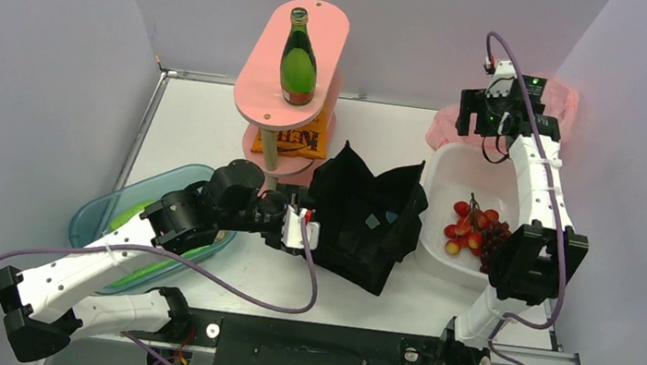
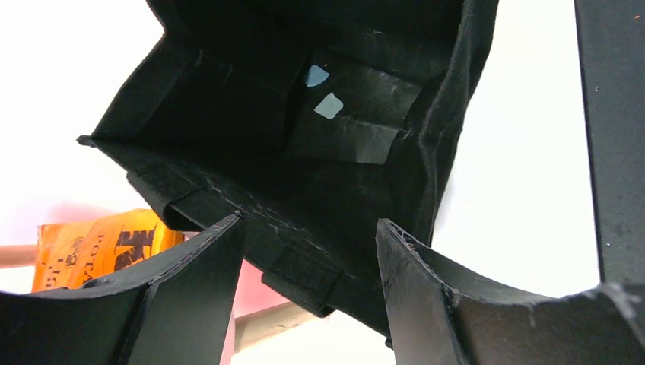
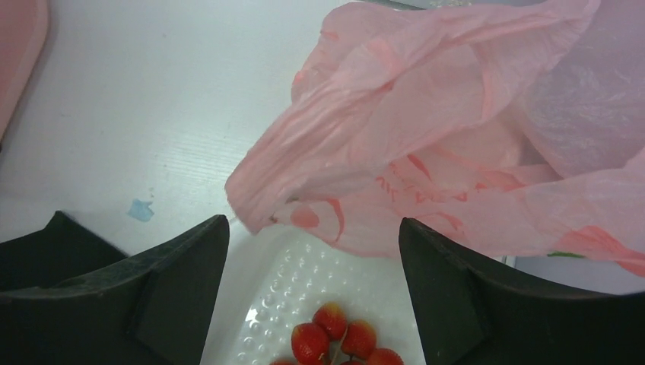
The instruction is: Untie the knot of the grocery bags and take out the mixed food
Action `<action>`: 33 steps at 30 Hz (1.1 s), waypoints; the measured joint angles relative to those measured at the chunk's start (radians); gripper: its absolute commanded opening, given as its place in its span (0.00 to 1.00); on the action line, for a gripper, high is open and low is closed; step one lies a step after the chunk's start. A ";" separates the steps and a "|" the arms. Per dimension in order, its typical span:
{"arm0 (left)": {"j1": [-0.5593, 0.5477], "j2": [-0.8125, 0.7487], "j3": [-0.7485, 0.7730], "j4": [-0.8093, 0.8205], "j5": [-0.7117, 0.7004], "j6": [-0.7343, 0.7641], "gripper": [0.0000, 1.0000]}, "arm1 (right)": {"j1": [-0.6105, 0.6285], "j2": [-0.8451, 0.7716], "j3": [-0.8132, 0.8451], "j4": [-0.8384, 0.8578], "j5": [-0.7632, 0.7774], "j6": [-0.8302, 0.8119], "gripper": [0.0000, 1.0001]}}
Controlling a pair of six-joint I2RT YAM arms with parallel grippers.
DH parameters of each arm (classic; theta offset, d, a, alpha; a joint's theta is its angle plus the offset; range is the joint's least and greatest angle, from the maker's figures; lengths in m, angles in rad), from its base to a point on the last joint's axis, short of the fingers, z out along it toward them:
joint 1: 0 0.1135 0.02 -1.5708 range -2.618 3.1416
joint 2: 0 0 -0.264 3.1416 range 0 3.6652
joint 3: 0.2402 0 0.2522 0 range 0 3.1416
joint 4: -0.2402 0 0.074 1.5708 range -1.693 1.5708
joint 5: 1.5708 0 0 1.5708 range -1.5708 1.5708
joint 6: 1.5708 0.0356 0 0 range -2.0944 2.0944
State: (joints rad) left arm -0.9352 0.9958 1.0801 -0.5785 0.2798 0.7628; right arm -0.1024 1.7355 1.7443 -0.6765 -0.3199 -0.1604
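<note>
Black tote (image 2: 304,122) looks empty; green bottle (image 1: 298,63) and grape bunch (image 1: 477,231) already out (pink bag (image 3: 456,152) slack, contents unclear). Left gripper (image 2: 308,228) spread astride tote rim, right gripper (image 3: 312,228) spread, empty.

Plain pale lavender-grey panels close the space on three sides: a back wall (image 1: 413,26), a left wall (image 1: 36,63) and a right wall (image 1: 645,185). They stand around a white table (image 1: 214,132), evenly lit, with soft shadows. A black rail (image 1: 309,348) runs along its near edge.

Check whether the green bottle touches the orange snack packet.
Apart. Top view: green bottle stands on the upper pink shelf; orange snack packet lies on the tier below.
</note>
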 measured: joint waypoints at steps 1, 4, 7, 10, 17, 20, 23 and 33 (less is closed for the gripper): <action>0.007 0.002 0.004 0.000 0.000 0.004 0.61 | 0.014 0.014 0.000 0.017 0.024 0.000 0.78; 0.010 0.002 0.011 0.000 0.002 0.013 0.61 | 0.035 0.064 0.000 0.073 0.098 0.001 0.77; 0.010 0.002 0.021 -0.001 0.003 0.010 0.61 | 0.038 0.129 0.000 0.126 0.155 0.001 0.75; 0.010 0.004 0.052 -0.001 0.002 -0.001 0.61 | 0.040 0.188 0.002 0.150 0.177 -0.003 0.54; 0.014 0.000 0.090 0.024 -0.001 -0.021 0.61 | 0.050 0.222 0.039 0.146 0.167 -0.001 0.00; 0.014 -0.003 0.089 0.051 -0.005 -0.047 0.62 | 0.050 0.185 0.071 0.154 0.124 0.018 0.00; 0.014 -0.011 0.089 0.098 -0.006 -0.074 0.63 | 0.046 0.071 0.072 0.154 0.064 0.041 0.00; -0.003 0.004 0.094 0.381 -0.037 -0.131 0.66 | 0.018 -0.536 0.056 0.242 -0.143 0.140 0.00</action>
State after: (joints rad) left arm -0.9386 1.0000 1.1744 -0.1970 0.2428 0.6315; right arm -0.0841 1.1992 1.8008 -0.4347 -0.4629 -0.0208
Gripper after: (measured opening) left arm 0.657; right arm 0.008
